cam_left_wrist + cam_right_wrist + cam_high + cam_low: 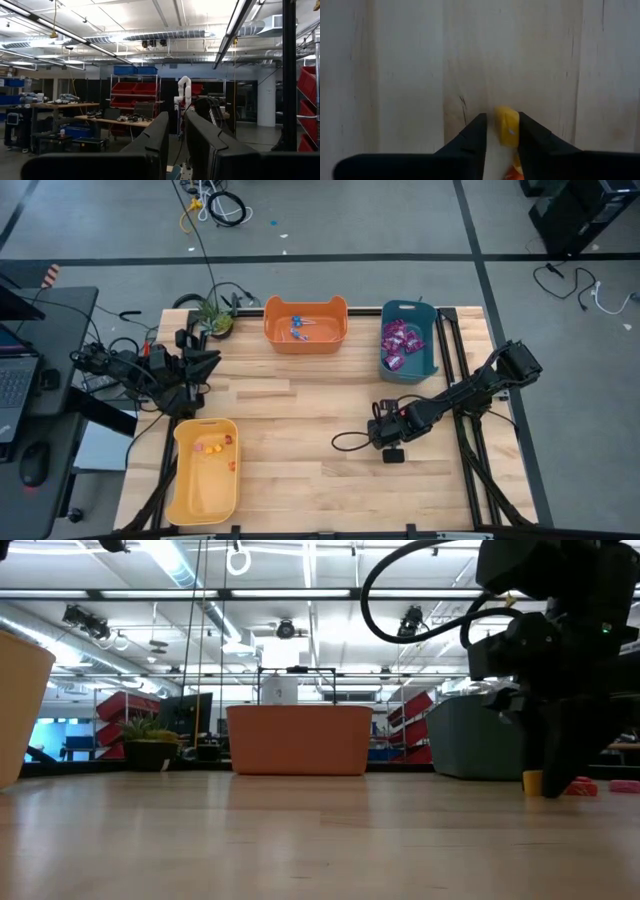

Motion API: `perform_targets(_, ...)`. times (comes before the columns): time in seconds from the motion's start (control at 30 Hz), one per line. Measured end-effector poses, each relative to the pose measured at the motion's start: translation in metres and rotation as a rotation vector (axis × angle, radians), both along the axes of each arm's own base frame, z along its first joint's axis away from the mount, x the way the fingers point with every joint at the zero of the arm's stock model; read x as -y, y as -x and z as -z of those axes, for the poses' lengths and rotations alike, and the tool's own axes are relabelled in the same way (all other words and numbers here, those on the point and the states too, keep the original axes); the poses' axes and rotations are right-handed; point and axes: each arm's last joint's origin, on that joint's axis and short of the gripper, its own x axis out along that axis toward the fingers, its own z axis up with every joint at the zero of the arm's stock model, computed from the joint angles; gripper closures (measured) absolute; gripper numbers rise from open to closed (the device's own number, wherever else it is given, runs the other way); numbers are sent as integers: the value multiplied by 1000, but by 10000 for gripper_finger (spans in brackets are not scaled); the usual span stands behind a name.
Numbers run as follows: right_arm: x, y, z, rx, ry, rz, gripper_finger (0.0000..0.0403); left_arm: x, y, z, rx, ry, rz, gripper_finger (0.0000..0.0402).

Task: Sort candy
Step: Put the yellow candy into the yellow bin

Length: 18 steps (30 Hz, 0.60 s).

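My right gripper (382,442) points down at the wooden table (300,430), right of the middle. It is closing on a small yellow candy (506,126), which also shows in the low view beside the dark fingers (533,782). Pink pieces (583,787) lie on the table just beyond it. My left gripper (203,365) waits at the table's left edge, raised, fingers partly open with nothing between them (176,145). Blue lollipops (300,330) lie in the orange bin, purple packets (397,345) in the teal bin, and small pieces (212,446) in the yellow bin. My right gripper has the yellow candy between its two fingertips. The fingers (532,137) come from above, pointing steeply down. The candy's lower end rests on the table (533,791).
The orange bin (305,308) stands at the far edge, the teal bin (432,345) to its right, and the yellow bin (182,480) at the near left. A potted plant (213,315) sits at the far left corner. Bare wood lies between the bins.
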Motion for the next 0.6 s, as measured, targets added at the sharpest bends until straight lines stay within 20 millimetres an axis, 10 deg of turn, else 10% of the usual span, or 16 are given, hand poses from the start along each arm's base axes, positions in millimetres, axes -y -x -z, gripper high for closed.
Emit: perform_targets(0.6, -4, -16, -19, 50, -11, 1, 370, 0, 0, 0, -3, -2, 0, 335)
